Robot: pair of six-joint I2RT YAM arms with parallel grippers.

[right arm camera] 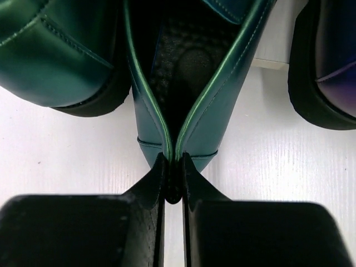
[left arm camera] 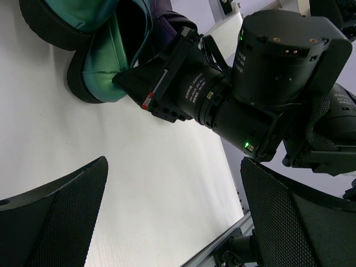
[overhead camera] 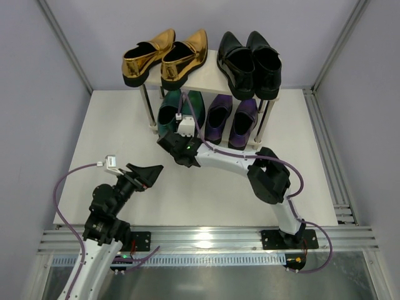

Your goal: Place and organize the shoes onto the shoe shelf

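Observation:
The shoe shelf [overhead camera: 210,76] carries a gold pair [overhead camera: 164,57] and a black pair [overhead camera: 251,62] on its top board. A teal pair [overhead camera: 172,112] and a purple pair [overhead camera: 230,120] sit on the lower tier. My right gripper [right arm camera: 173,167] is shut on the heel rim of the right-hand teal shoe [right arm camera: 192,130], pinching the heel collar flat between its fingertips. The other teal shoe [right arm camera: 55,55] lies to its left, a purple shoe [right arm camera: 328,61] to its right. My left gripper [overhead camera: 147,174] hovers open over the white table, well short of the shelf, with nothing between its fingers [left arm camera: 67,217].
The right arm [left arm camera: 261,83] stretches across the table in front of the shelf, close to the left gripper. Grey walls and metal frame posts [overhead camera: 65,47] close in the table. An aluminium rail [overhead camera: 206,237] runs along the near edge.

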